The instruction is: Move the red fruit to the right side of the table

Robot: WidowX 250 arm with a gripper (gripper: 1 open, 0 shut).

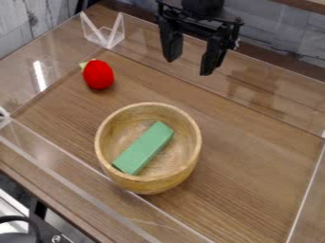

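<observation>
A: Quick pass, left to right. What's on my counter [254,123]?

B: Far-left corner area first: the red fruit [98,74], small, rounded, green bit on top. It sits on the wood near the left acrylic wall [38,57], closer to the far edge than the near one. Nothing touching it.

A: Confirmed from my end, I see it free on the surface. Next?

B: Behind it, at the far edge, a clear folded plastic piece [105,33] stands on the counter. Can't tell what it is.

A: Skip it. Middle?

B: A round wooden bowl [117,121] toward the near edge, about centred between the side walls. A green block [143,148] lies inside, tilted, one end up toward the bowl's far-right rim, the other down toward the near-left.

A: Bowl and fruit touching?

B: No, well apart. The fruit is up-left of the bowl.

A: And my tool [193,52]?

B: Hanging over the far edge, right of the fruit, pointing down. Its fingers [211,57] stand wide apart, nothing between them. It's above the wood and not touching it as far as I can see.

A: Right side of the counter?

B: Bare wood grain up to the right acrylic wall [305,204].
</observation>
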